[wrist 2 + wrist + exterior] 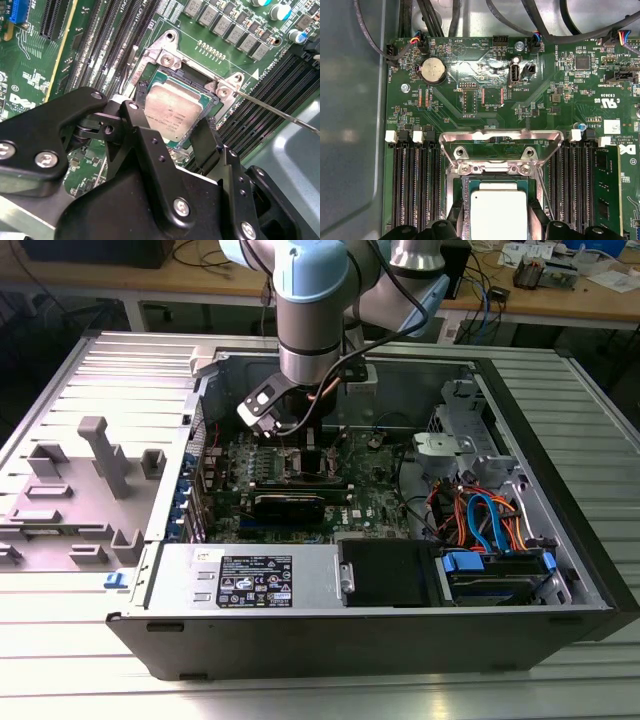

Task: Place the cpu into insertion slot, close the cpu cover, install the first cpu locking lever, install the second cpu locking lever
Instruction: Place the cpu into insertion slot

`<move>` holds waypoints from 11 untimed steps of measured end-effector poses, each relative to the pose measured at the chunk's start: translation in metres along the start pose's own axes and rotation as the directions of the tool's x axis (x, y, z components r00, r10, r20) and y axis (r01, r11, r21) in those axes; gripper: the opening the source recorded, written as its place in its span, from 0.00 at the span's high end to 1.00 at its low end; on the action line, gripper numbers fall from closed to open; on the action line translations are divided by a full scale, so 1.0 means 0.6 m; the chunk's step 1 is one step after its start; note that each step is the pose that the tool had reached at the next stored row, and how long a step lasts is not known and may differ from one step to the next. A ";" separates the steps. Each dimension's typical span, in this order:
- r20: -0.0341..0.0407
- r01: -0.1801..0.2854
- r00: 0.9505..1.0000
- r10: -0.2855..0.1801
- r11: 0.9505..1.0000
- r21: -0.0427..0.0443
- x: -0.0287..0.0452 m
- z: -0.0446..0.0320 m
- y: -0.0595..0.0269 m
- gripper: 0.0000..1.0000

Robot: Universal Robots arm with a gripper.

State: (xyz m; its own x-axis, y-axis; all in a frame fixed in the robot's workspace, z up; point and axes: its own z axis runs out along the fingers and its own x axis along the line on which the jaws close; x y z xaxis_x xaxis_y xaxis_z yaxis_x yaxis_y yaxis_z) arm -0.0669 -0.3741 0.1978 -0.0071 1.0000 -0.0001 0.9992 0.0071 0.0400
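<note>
1. The cpu (170,107) is held by its edges between the gripper (169,131) jaws, at the insertion slot (192,74).
2. Placement is judged in hand, with the cpu cover (500,137) open; square, level seating is called for.

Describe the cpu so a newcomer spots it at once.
Find the open computer case and its green board. Between banks of long black memory slots sits a socket with a grey metal rim. The cpu is the flat square chip at its middle, the only dull silver top there.
</note>
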 end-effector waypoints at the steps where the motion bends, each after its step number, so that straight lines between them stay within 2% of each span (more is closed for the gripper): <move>1: 0.000 0.000 1.000 0.000 1.000 0.000 0.000 0.000 0.000 0.38; 11: 0.001 0.000 1.000 0.000 1.000 0.000 0.003 0.000 0.000 0.38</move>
State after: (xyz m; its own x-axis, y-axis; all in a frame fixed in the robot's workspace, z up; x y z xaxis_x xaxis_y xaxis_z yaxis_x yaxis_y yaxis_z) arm -0.0669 -0.3721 0.1978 -0.0070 1.0000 -0.0006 0.9992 0.0071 0.0400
